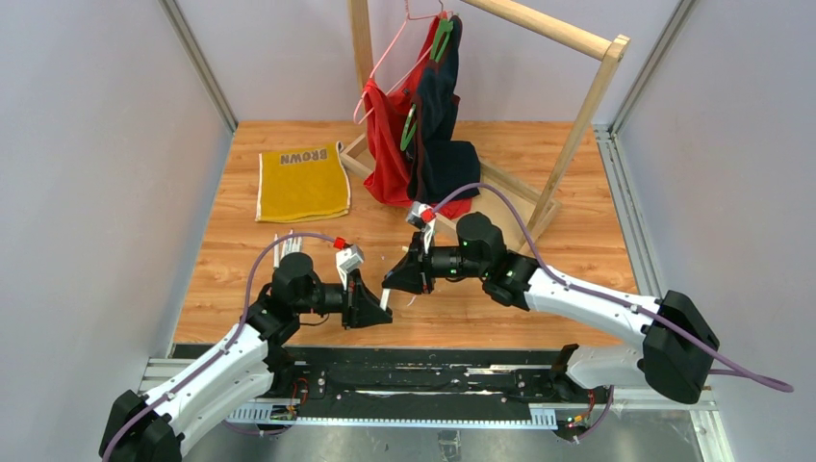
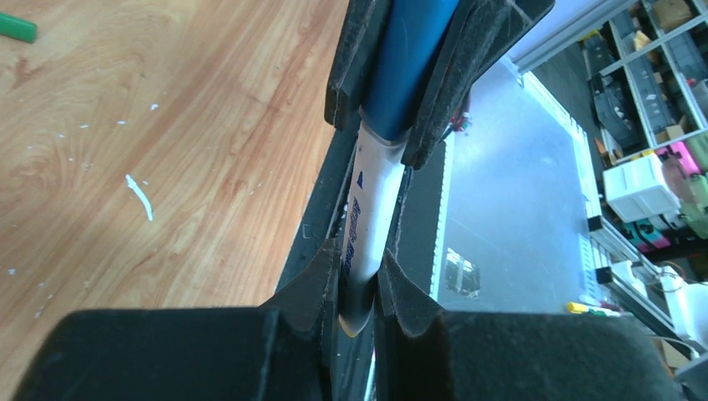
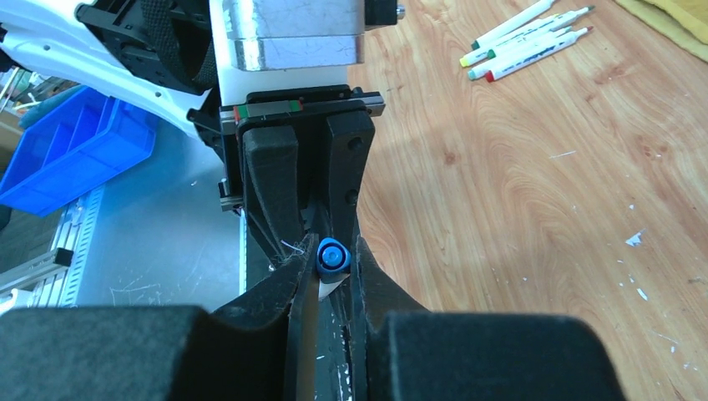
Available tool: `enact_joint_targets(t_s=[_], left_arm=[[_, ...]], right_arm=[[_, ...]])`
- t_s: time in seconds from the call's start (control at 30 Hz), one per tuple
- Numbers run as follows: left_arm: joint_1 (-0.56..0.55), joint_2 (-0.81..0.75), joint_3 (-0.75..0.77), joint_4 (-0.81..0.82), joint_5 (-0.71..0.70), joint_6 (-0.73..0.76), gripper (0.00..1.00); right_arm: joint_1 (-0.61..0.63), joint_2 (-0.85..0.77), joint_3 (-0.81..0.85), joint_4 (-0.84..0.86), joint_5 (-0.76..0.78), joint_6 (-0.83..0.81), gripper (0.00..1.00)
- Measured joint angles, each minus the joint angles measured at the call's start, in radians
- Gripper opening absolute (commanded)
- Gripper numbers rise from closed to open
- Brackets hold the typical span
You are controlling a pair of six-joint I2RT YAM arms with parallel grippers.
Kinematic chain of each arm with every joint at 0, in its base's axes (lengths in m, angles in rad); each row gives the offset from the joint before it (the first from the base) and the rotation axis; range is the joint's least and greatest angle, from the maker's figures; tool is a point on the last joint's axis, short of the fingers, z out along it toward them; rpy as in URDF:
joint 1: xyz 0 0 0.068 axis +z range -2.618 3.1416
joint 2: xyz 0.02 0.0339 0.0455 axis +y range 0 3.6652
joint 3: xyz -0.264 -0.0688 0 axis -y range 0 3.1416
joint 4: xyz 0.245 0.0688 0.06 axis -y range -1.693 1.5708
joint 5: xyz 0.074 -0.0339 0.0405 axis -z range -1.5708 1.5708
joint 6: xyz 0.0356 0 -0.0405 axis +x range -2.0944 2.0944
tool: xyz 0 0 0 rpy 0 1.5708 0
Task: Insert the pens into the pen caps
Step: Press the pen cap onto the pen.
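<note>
Over the table's near edge my two grippers meet tip to tip. My left gripper [image 2: 361,276] is shut on the white barrel of a pen [image 2: 367,225] with blue print. The pen's far end sits inside a blue pen cap [image 2: 409,67], and my right gripper [image 3: 330,259] is shut on that cap [image 3: 332,256]. From above, the left gripper [image 1: 383,313] and right gripper [image 1: 390,284] almost touch, with the pen [image 1: 386,299] between them. Several more pens [image 3: 522,42] lie side by side on the wood. A green pen cap [image 2: 17,27] lies at the edge of the left wrist view.
A yellow towel [image 1: 302,181] lies at the back left. A wooden rack [image 1: 577,125] with red and dark clothes [image 1: 423,144] on hangers stands at the back. A white scrap [image 2: 139,196] and small flecks lie on the wood. Below the table edge is a blue bin [image 3: 75,150].
</note>
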Motion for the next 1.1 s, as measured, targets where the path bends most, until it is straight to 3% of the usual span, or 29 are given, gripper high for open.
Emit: enact_joint_targets(t_s=[0.3,0.5,0.53,0.7,0.77,0.93,1.1], left_arm=[[0.0,0.026,0.0,0.0,0.041,-0.036,0.0],[0.001,0.029,0.0,0.023,0.041,-0.024,0.0],[0.001,0.028,0.0,0.035,0.039,-0.018,0.0],[0.012,0.023,0.0,0.135,-0.011,-0.007,0.0],[0.042,0.018,0.022,0.23,-0.095,-0.007,0.0],[0.056,-0.003,0.057,0.397,-0.211,0.017,0.0],[0.023,-0.013,0.032,0.447,-0.287,0.066,0.0]], right_arm=[[0.0,0.04,-0.019,0.056,-0.051,0.012,0.01],[-0.002,0.003,-0.001,-0.005,-0.029,0.005,0.01],[-0.005,-0.005,0.01,-0.023,-0.027,0.003,0.04],[-0.048,-0.048,0.066,-0.148,-0.034,-0.008,0.47],[-0.048,-0.066,0.05,-0.299,-0.103,-0.018,0.58],[-0.095,-0.086,0.027,-0.498,-0.162,-0.024,0.67],[-0.166,-0.175,0.037,-0.551,-0.159,-0.044,0.69]])
